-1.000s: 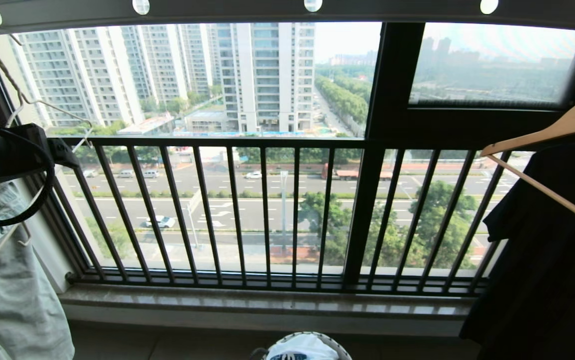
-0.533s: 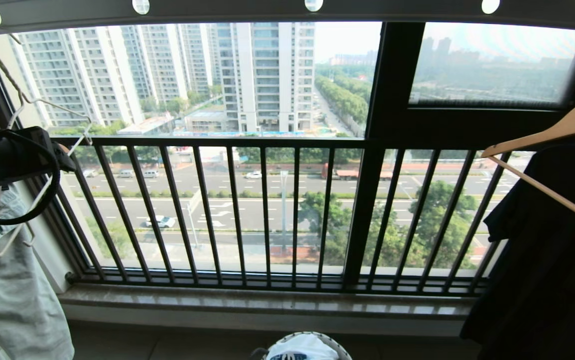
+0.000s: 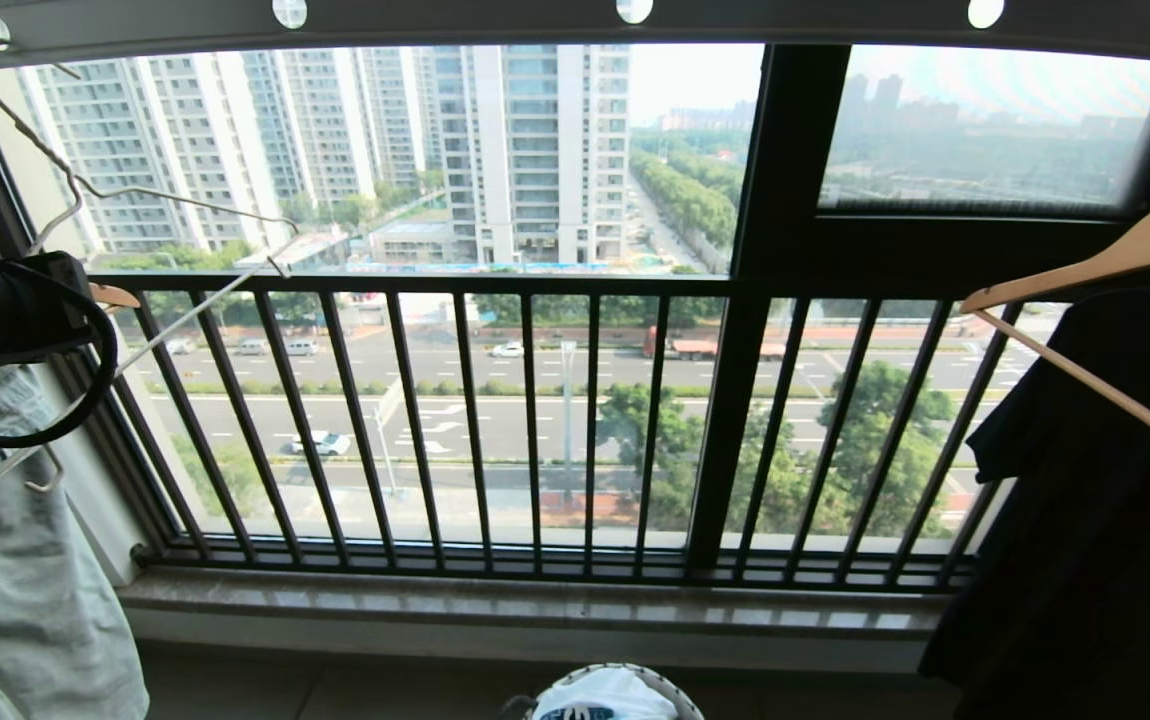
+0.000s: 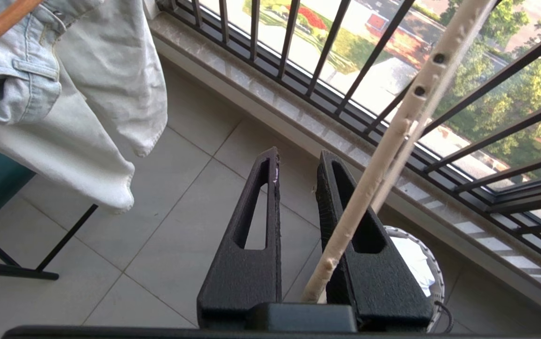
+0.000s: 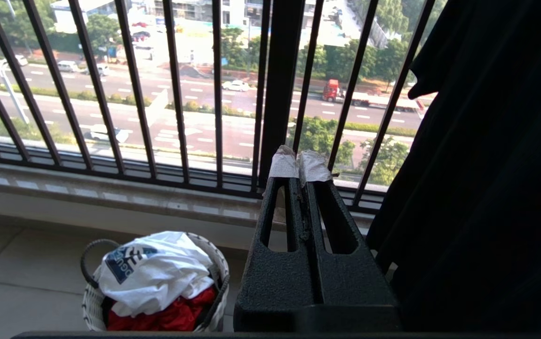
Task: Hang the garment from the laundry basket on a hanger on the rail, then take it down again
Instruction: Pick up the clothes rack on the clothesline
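At the far left the left gripper (image 4: 297, 179) stood narrowed — the cream hanger (image 3: 170, 195) lay against one finger, a firm grip not certain. The garment (image 5: 155, 270) lay heaped in the laundry basket (image 5: 92, 303) on the floor below the window, over a red cloth (image 5: 162, 316). Right gripper (image 5: 300, 167) — closed, empty.

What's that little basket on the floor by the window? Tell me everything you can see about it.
The laundry basket is small, round and white, woven with dark gaps in its wall, and has a dark looped handle at the rim. It stands upright on the pale tiled floor, just below the stone window sill. It is heaped full: a crumpled white T-shirt with a dark blue print lies on top of a red cloth. Neither gripper touches it.
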{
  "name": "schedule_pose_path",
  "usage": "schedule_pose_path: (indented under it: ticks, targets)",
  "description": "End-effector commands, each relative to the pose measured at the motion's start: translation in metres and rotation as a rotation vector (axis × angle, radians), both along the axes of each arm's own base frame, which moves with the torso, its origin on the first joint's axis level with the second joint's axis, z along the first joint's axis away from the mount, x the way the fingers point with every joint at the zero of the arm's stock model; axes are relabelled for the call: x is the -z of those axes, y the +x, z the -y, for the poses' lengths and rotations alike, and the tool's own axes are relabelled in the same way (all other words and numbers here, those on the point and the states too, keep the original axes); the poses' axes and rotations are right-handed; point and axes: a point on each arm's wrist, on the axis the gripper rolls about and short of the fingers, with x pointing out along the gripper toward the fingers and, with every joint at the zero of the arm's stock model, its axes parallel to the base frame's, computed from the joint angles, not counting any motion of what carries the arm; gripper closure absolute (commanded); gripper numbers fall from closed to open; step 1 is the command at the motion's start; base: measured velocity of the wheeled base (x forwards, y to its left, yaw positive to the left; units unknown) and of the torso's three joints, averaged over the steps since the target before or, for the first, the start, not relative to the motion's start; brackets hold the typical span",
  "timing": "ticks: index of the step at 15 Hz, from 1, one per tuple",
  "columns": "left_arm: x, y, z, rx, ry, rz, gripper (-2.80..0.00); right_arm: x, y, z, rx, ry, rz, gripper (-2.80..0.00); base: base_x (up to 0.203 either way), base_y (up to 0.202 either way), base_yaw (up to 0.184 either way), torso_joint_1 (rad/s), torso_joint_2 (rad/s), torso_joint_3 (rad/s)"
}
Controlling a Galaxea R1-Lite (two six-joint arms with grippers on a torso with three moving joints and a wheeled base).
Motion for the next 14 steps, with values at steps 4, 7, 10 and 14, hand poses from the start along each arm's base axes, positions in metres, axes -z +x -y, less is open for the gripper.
schedule_pose_path:
  ticks: [4, 7, 10, 14]
  targets:
    - [-0.001, -0.007, 0.000, -0.001, 0.003, 0.006, 0.00, 0.000, 0.000, 0.000, -0.001, -0.001, -0.001, 0.00, 0.000, 0.000, 0.000, 0.000, 0.00, 0.000]
    - [-0.002, -0.009, 0.000, 0.000, 0.003, 0.011, 0.00, 0.000, 0.000, 0.000, -0.001, 0.000, -0.002, 0.00, 0.000, 0.000, 0.000, 0.000, 0.00, 0.000]
    - [-0.005, -0.012, 0.000, -0.002, 0.003, 0.024, 0.00, 0.000, 0.000, 0.000, -0.001, -0.001, -0.001, 0.00, 0.000, 0.000, 0.000, 0.000, 0.00, 0.000]
    - [-0.006, -0.014, 0.000, -0.001, 0.003, 0.028, 0.00, 0.000, 0.000, 0.000, -0.001, -0.001, -0.001, 0.00, 0.000, 0.000, 0.000, 0.000, 0.00, 0.000]
